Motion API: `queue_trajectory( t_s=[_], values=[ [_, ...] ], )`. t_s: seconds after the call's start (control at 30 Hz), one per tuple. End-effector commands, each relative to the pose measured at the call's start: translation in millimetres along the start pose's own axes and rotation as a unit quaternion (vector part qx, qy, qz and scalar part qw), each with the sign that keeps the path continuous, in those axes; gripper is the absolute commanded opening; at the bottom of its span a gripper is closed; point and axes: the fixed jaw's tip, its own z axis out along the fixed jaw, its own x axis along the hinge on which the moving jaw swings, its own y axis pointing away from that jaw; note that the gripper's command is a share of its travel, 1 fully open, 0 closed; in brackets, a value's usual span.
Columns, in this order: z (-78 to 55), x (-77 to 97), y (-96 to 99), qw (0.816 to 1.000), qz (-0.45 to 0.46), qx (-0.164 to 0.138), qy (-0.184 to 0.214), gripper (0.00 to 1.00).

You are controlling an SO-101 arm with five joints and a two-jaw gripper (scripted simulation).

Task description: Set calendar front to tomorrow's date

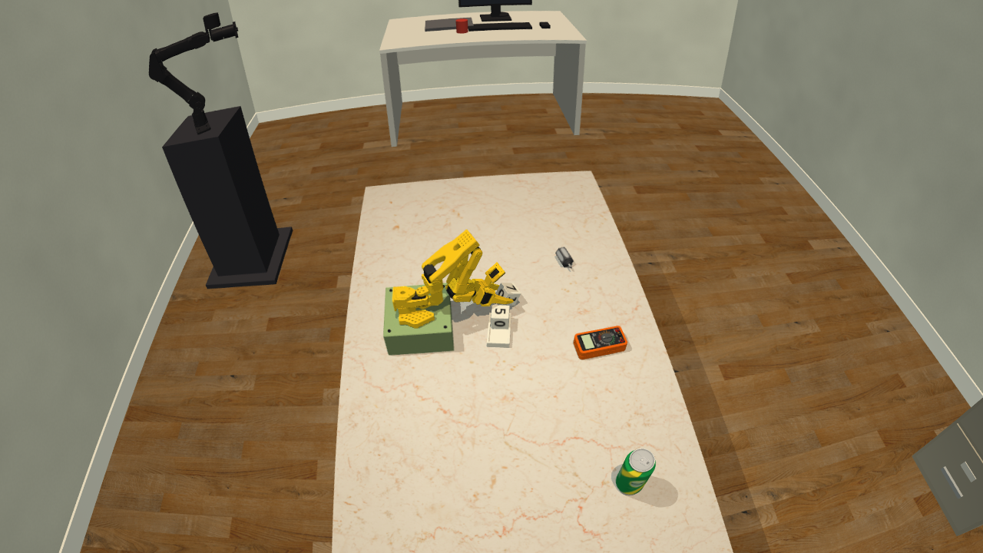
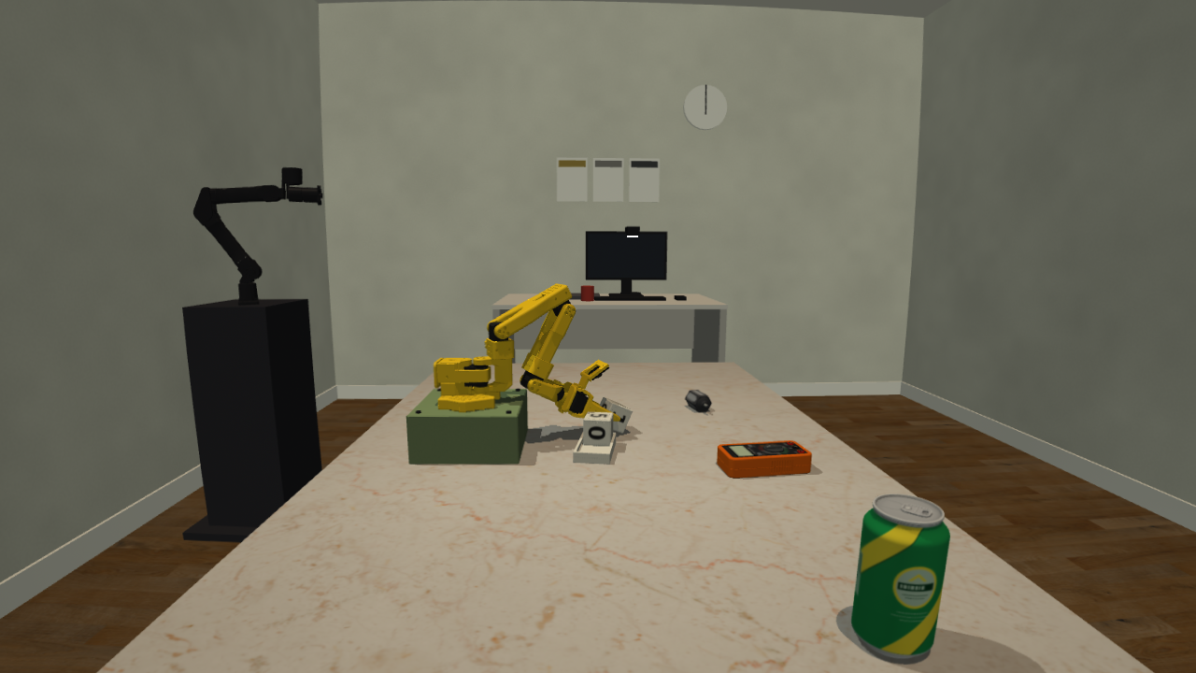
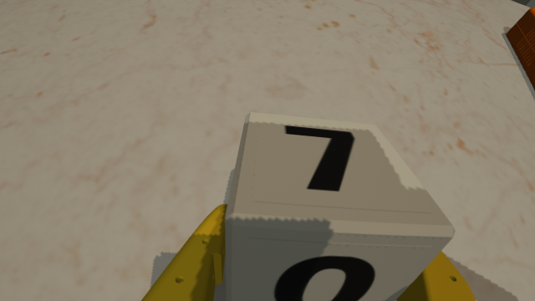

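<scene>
My gripper [image 3: 326, 272] is shut on a white number cube [image 3: 330, 201], with a yellow finger on each side. The held cube shows a 7 on its upper face and a round digit, cut off by the frame edge, on the face towards the wrist camera. In the top and exterior views it hangs tilted and low over the table [image 1: 517, 286] [image 2: 621, 402], just beyond the far end of the tray. The white tray [image 1: 499, 331] [image 2: 595, 451] holds the other cube [image 2: 596, 428] at its far end, with a 5 on top and a 0 on its side. The tray's near slot is empty.
An orange multimeter [image 1: 600, 342] [image 2: 763, 457] lies right of the tray; its corner shows in the wrist view [image 3: 524, 46]. A small dark object [image 1: 564, 256] lies farther back. A green soda can [image 1: 635, 471] stands near the front right. The arm sits on a green base [image 1: 417, 322].
</scene>
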Motion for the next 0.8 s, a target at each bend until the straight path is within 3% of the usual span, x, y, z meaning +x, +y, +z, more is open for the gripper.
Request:
queue_trajectory(
  t_s=[0.0,0.77],
  values=[
    [0.2,-1.4,2.2,1.0,0.004,-0.004,-0.007,0.26],
    [0.2,-1.4,2.2,1.0,0.004,-0.004,-0.007,0.32]
  ],
)
